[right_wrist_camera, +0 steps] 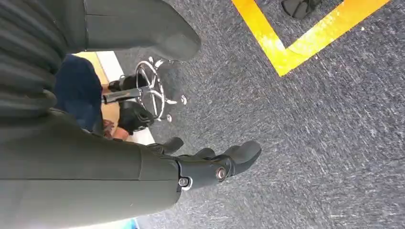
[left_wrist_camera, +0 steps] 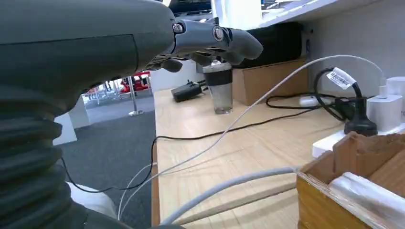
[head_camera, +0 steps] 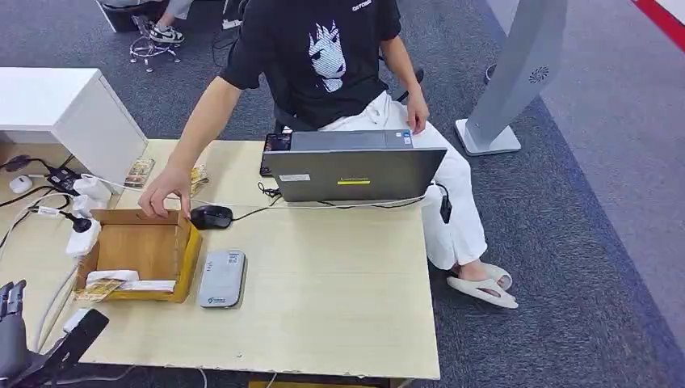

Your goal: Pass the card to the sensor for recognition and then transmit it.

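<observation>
Your left hand sits low at the table's near left corner, fingers apart, holding nothing. Cables trail right beside it; lift carelessly and you'll likely snag one. The box lies just beyond, with what look like cards at its near end, though that's hard to confirm. A person's hand rests on the box's far rim, so reaching in risks a collision. The sensor lies just right of the box. Your right hand hangs over carpet, fingers loosely spread, empty.
</observation>
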Controlling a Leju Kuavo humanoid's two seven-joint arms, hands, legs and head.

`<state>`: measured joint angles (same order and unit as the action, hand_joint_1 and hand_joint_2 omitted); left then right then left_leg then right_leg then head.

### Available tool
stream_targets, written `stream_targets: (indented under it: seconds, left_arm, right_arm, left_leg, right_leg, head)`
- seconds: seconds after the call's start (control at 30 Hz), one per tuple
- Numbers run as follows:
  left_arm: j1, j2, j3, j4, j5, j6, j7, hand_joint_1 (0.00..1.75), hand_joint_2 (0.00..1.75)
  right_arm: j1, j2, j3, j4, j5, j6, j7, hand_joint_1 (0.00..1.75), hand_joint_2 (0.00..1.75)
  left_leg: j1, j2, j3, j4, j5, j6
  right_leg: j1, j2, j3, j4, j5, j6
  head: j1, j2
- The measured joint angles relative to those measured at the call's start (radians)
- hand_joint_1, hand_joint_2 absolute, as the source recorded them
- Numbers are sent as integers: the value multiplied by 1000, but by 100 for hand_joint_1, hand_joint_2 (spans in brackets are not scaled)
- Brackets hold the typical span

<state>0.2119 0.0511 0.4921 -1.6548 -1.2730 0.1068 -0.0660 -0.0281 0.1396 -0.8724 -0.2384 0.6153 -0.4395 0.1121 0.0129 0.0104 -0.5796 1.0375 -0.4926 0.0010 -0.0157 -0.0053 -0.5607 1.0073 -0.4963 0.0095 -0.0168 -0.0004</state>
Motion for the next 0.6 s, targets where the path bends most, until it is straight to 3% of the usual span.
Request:
stream_targets:
  seconds: [0.6]
  left_arm:
    - [-12, 0, -4, 49, 0, 2, 4, 0, 175]
  right_arm:
    - [0, -2, -1, 0, 2, 0, 0, 0, 175]
  left_leg:
    - [0, 0, 0, 0, 0, 0]
  right_leg:
    - [0, 0, 0, 0, 0, 0]
  head:
    - [0, 0]
